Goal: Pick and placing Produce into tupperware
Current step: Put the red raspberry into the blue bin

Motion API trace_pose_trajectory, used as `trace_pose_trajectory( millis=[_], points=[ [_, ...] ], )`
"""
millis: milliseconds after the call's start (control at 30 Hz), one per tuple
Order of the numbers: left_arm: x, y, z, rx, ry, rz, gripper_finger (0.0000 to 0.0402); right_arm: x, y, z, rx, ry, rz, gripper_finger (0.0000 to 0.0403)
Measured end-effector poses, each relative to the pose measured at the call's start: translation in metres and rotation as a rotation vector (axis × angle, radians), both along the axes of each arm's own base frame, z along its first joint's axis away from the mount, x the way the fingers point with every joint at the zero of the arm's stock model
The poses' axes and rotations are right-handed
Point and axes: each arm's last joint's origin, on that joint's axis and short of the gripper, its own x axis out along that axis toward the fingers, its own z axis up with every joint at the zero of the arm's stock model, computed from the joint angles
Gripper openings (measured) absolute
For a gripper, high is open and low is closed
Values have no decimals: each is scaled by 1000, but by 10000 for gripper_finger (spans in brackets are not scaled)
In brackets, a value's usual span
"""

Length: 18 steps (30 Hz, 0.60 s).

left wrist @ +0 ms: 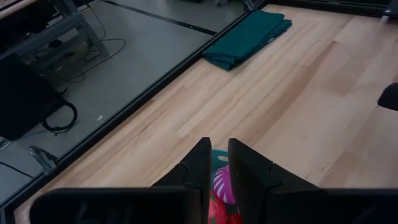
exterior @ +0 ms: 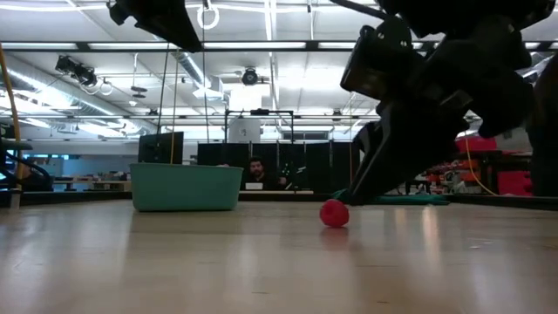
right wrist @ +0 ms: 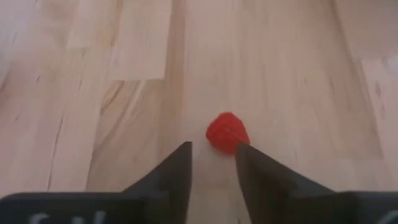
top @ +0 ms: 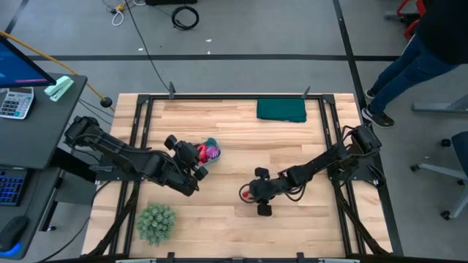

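The teal tupperware (top: 212, 143) (exterior: 186, 187) stands left of the table's middle. It holds red and magenta produce (top: 209, 153) (left wrist: 222, 183). My left gripper (top: 196, 156) (left wrist: 217, 163) hangs above it, fingers a narrow gap apart with nothing between them. One red ball of produce (top: 245, 196) (exterior: 334, 213) (right wrist: 227, 132) rests on the bare wood right of centre. My right gripper (top: 251, 193) (right wrist: 213, 152) is low over the table, open, its fingertips just short of the ball. My right gripper slants down at the red ball from the table's right. One fingertip (right wrist: 241, 152) stands right against the ball's near side (right wrist: 231, 144). I cannot tell whether it touches. The ball lies on the table beyond the fingertips, not between them.
A folded dark green cloth (top: 281, 109) (left wrist: 249, 34) lies at the far edge. A fuzzy green ball-like plant (top: 156, 223) sits near the front left. A black frame (top: 219, 96) rims the table. A person's legs (top: 409, 66) stand beyond the far right corner.
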Motion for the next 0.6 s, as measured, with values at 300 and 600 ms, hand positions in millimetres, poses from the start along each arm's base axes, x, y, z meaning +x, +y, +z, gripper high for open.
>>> trace_pose_trajectory(
  millis=[300, 600],
  points=[
    [0, 0, 0, -2, -3, 0, 53, 2, 0, 2, -46, -32, 28, 212],
    [0, 0, 0, -2, -4, 0, 49, 5, 0, 5, -70, -82, 31, 228]
  ],
)
